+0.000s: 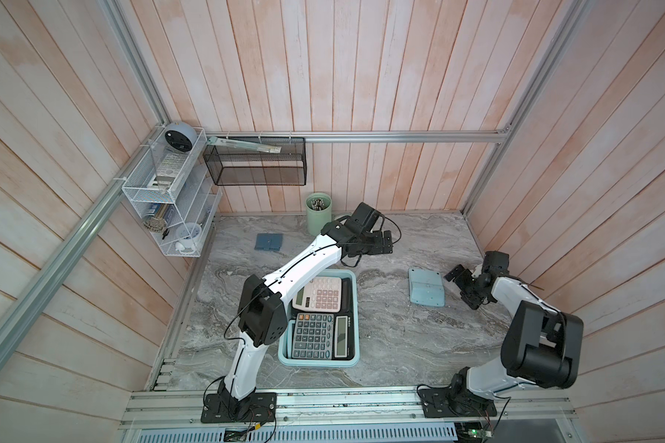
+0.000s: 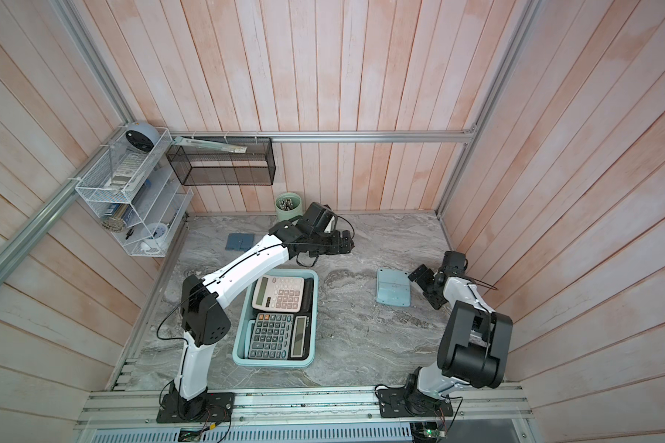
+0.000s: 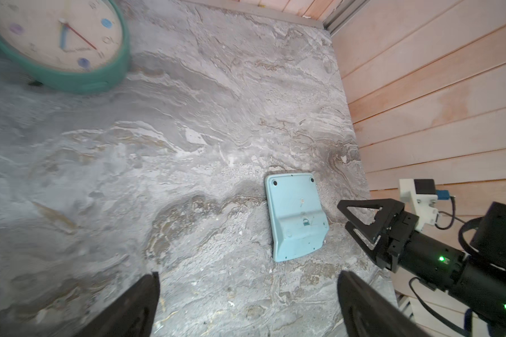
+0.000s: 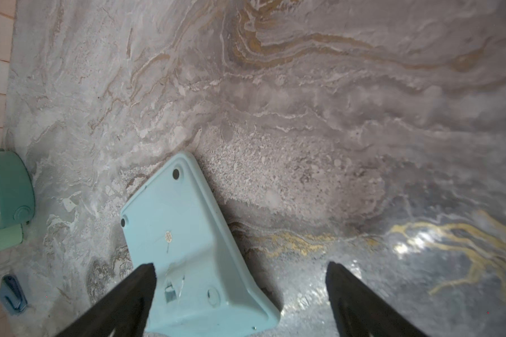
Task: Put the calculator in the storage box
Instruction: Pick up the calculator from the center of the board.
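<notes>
Left wrist view alone shows the hands of the clock (image 3: 56, 40); left gripper (image 3: 247, 274) and right gripper (image 4: 240, 264) gape wide, empty.

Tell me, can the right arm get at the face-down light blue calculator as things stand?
Probably yes. The right pincer stands open right beside the light blue calculator, which lies alone, face down, on the table; nothing sits between them. One finger overlaps its edge in the right wrist view.

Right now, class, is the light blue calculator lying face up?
No, the light blue calculator lies face down, its underside and feet showing.
</notes>
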You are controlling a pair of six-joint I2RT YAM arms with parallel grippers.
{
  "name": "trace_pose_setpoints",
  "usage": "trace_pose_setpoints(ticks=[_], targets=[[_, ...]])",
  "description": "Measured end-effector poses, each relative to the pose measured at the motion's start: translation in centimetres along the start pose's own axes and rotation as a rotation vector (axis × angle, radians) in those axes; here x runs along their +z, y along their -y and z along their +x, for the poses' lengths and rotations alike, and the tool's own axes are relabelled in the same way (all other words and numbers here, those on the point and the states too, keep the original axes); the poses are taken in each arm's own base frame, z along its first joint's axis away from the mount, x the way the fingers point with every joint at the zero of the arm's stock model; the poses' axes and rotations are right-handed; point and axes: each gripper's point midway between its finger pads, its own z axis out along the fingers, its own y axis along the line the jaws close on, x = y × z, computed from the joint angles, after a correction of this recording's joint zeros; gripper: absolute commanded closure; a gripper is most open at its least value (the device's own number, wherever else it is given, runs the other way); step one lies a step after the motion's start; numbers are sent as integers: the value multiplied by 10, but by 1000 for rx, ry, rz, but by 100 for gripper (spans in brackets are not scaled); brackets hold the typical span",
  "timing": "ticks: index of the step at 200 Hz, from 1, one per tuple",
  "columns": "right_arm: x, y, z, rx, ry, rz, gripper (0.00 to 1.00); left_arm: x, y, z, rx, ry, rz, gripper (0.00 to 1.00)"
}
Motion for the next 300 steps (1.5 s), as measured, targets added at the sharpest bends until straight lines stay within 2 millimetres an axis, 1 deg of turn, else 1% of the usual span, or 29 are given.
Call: trace_pose_setpoints(ticks=[36,69,90,117,142,174,182,201,228,257,271,285,300], targets=[[19,1,9,5,-77,-50,7,53,4,18,-94,-47,43,2],[23,-10,9,-14,-94,-118,9,96,8,34,-158,-85,78,4],[26,-18,9,-21,-106,-165,11,117,9,44,-188,-112,91,6],[31,-28,9,-23,-122,-235,13,136,8,54,-219,-141,104,7],[34,-38,12,-31,-136,-290,14,149,5,62,-243,-163,111,9],[38,-52,25,-55,-158,-348,16,166,-1,74,-276,-196,117,13],[39,-55,28,-59,-164,-362,17,167,1,72,-280,-191,130,14],[40,-59,33,-60,-173,-395,19,169,5,73,-297,-200,154,17],[40,-63,41,-46,-179,-452,23,172,11,76,-327,-215,190,25],[41,-72,58,-22,-213,-519,28,176,14,79,-369,-223,228,35],[41,-76,66,-8,-235,-543,31,178,14,79,-383,-222,244,35],[41,-78,74,11,-256,-559,38,178,15,79,-391,-223,256,36],[42,-78,80,42,-277,-570,40,177,16,79,-399,-222,264,36]])
